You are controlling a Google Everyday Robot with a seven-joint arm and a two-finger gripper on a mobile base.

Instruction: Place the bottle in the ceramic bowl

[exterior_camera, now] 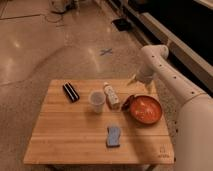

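Taking the middle of the wooden table [60, 145] as the centre of the dial, a blue sponge [113, 136] lies nearest, at 6 o'clock, short of the front edge. At 3 o'clock sits the ceramic bowl [146, 110], orange-red with a pale speckled inside, near the right edge. A whitish plastic cup [97, 101] stands upright close to the centre. The bottle [111, 96] is on the tabletop just beside the cup at its 3 o'clock, between the cup and the bowl and outside the bowl. It seems to lie on its side with its white cap pointing to 12 o'clock. Whether it touches the cup cannot be told. A black bar-shaped thing [70, 92] lies at 10 o'clock, apart from the cup.

At about 1 o'clock the gripper [134, 80] hangs over the far right part of the table, beyond the bowl and apart from the bottle. It is most of the way open. The white arm [170, 75] rises from the right side and bends down to it.

Beyond the table, the speckled floor [30, 50] bears a blue cross mark [105, 51] at 12 o'clock.
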